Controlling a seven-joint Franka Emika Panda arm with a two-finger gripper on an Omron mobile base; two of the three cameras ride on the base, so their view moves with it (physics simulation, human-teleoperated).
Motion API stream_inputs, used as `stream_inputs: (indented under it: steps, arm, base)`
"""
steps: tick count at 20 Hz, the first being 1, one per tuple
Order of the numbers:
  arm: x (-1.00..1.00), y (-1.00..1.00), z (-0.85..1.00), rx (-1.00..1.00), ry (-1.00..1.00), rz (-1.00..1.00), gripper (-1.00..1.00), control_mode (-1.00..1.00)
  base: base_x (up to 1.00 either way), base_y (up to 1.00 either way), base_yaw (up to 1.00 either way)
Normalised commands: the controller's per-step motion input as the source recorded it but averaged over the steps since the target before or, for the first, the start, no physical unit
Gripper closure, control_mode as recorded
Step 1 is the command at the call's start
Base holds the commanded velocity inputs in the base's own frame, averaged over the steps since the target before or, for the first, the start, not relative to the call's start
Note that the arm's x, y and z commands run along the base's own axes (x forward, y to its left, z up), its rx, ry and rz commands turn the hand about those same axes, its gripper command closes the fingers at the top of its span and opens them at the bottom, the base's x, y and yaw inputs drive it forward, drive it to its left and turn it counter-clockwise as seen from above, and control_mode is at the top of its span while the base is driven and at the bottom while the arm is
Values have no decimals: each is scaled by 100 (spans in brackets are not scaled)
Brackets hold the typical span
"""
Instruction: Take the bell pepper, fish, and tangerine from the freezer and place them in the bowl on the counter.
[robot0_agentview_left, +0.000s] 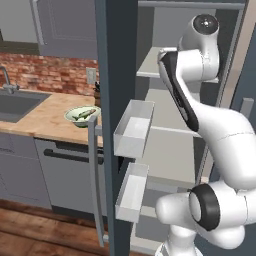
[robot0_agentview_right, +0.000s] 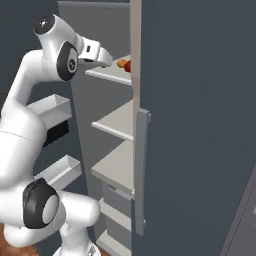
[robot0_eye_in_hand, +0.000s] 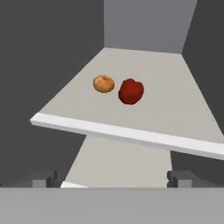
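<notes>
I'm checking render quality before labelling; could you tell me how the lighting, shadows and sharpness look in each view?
Hand view: flat, even light, tangerine and pepper sharp, barely any shadow beneath them. Left base view: bowl slightly soft, no glare. Right base view: freezer door a uniform dark slab, gripper crisp.

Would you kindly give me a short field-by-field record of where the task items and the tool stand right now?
fish: lying in the bowl on the counter
bell pepper: on a freezer shelf, right of the tangerine in the hand view
tangerine: same shelf, close beside the pepper, apart from it
tool: open, empty, in front of that shelf, short of both items
freezer door: open
</notes>
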Motion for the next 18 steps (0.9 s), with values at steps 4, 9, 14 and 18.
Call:
stream_inputs:
  steps: [4, 9, 14, 18]
  arm:
    - [71, -28, -26, 0, 5, 0, -100, -100]
    - [75, -38, -8, 0, 1, 0, -100, -100]
    - [50, -26, -7, 0, 0, 0, -100, -100]
    - [40, -27, -5, 0, 0, 0, -100, -100]
  base:
    - [0, 0, 0]
    - [0, 0, 0]
    - [0, 0, 0]
    - [0, 0, 0]
